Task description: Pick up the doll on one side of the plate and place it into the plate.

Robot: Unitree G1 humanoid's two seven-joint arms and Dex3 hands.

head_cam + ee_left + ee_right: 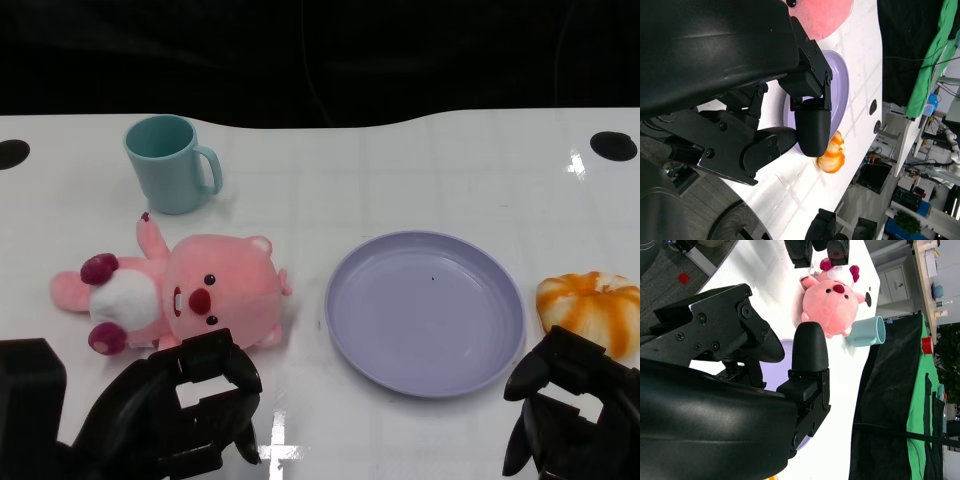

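From the head view, the pink doll (185,298) lies on its back on the white counter (400,180), just beside the purple plate (425,312) and not touching it. The plate has nothing in it. The left hand (175,410) sits low, near the doll's head, with its fingers (225,365) apart and holding nothing. The right hand (570,405) is on the other side of the plate, also holding nothing. An orange and white toy (592,308) lies beside the plate there, and a teal cup (170,163) stands behind the doll, farther from the plate.

From the left wrist view, the left hand's fingers (812,130) are released, with the plate (840,95) and the orange toy (832,155) showing past them. A bit of the doll (822,17) peeks in at the edge.

From the right wrist view, the doll (832,305) lies between the plate (785,352) and the cup (867,332). The right hand's fingers (810,352) are apart and hold nothing.

The job now looks like reaching for the doll. The left hand is closest, so it should go. It is best to come down over the fat, soft middle, squeeze gently, lift straight up, and stay clear of the cup.
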